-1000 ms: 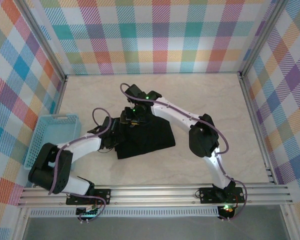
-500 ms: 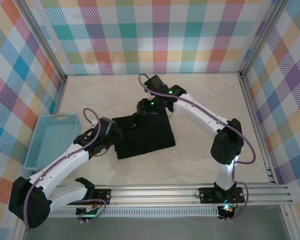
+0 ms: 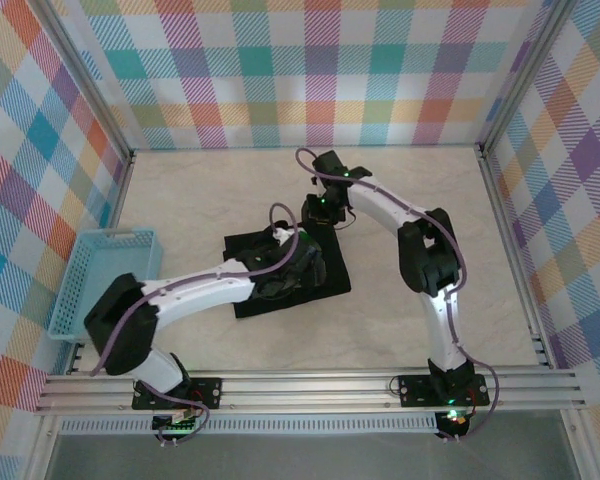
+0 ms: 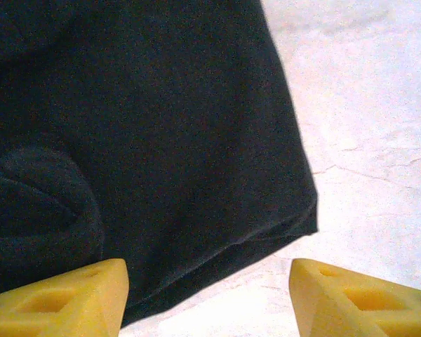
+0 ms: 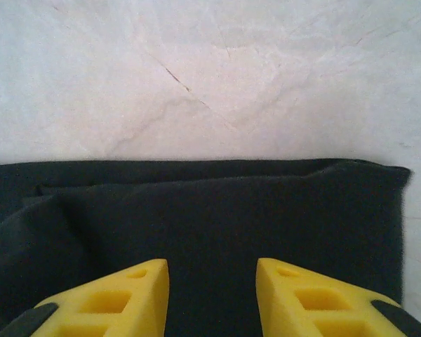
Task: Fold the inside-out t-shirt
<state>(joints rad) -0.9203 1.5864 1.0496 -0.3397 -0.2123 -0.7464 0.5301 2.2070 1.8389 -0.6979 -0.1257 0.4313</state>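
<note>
The shirt [image 3: 332,272] lies mid-table as a small black rectangle and looks close to fully folded. The left gripper [image 4: 207,268] hovers over one of its corners, jaws wide and empty. The right gripper [image 5: 212,263] hangs over the far edge, jaws narrower but apart, holding nothing. To finish well, I would come in low and pinch all the layers at an edge together, so the stack does not slide or splay. The table [image 3: 180,200] is pale, smooth and marbled, probably slick under cloth. A teal basket [image 3: 120,234] sits at the left, and plaid walls [image 3: 320,80] close three sides.

Pale blue basket [image 3: 105,285] at left edge, cream marbled table [image 3: 180,200] — plaid walls [image 3: 320,70]
</note>
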